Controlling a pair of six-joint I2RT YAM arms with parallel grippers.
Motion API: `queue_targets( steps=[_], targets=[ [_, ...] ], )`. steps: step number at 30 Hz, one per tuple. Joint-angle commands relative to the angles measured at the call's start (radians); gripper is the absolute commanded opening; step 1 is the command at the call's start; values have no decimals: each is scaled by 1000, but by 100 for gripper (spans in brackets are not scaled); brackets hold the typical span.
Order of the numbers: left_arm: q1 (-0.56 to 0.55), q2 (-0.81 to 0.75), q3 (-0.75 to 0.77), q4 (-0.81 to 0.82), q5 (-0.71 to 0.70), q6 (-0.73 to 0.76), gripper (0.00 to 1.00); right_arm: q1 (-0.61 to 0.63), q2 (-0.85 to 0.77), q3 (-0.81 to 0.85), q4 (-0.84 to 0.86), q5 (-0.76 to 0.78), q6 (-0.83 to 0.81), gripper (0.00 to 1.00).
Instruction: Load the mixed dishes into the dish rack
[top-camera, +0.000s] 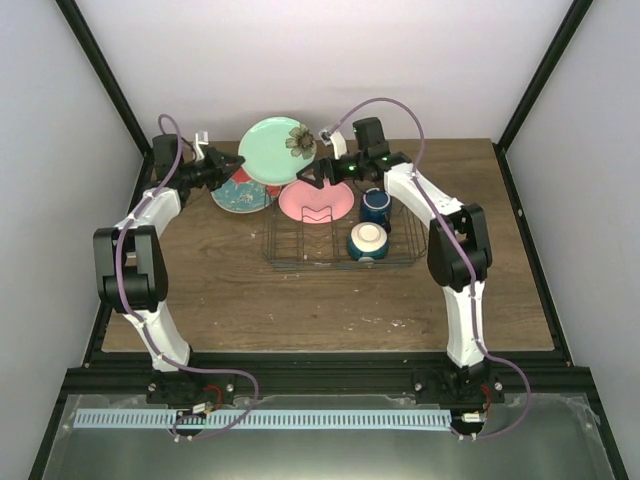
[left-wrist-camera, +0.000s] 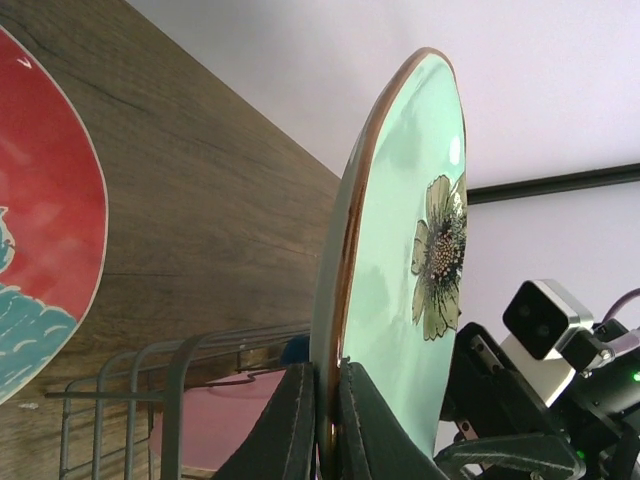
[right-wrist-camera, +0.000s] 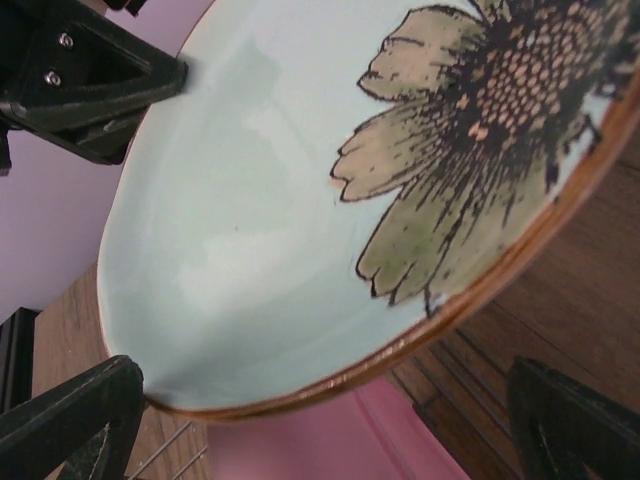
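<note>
My left gripper (top-camera: 232, 163) is shut on the rim of the mint-green plate with the flower motif (top-camera: 278, 148), holding it on edge above the table; its pads clamp the rim in the left wrist view (left-wrist-camera: 325, 420). My right gripper (top-camera: 315, 178) is open, its fingers (right-wrist-camera: 70, 420) spread wide either side of the plate's lower rim (right-wrist-camera: 300, 200) without touching it. The pink plate (top-camera: 315, 202) leans in the dish rack (top-camera: 290, 250). The dark blue mug (top-camera: 376, 205) and cream bowl (top-camera: 367, 240) sit in the rack's right part. The teal-and-red plate (top-camera: 243, 193) lies flat left of the rack.
The rack's wire prongs (left-wrist-camera: 150, 380) stand just below the held plate. The back wall is close behind both grippers. Dark frame rails run along the table's left and right edges.
</note>
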Motion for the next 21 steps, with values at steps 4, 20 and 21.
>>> queue_targets(
  steps=[4, 20, 21],
  targets=[
    [-2, -12, 23, 132, 62, -22, 0, -11, -117, -72, 5, 25, -28, 100],
    [-11, -55, -34, 136, 92, 0, 0, -40, -5, 22, 106, -94, 83, 97],
    [-12, -61, -42, 146, 97, -2, 0, -40, 3, 34, 113, -105, 92, 96]
  ],
)
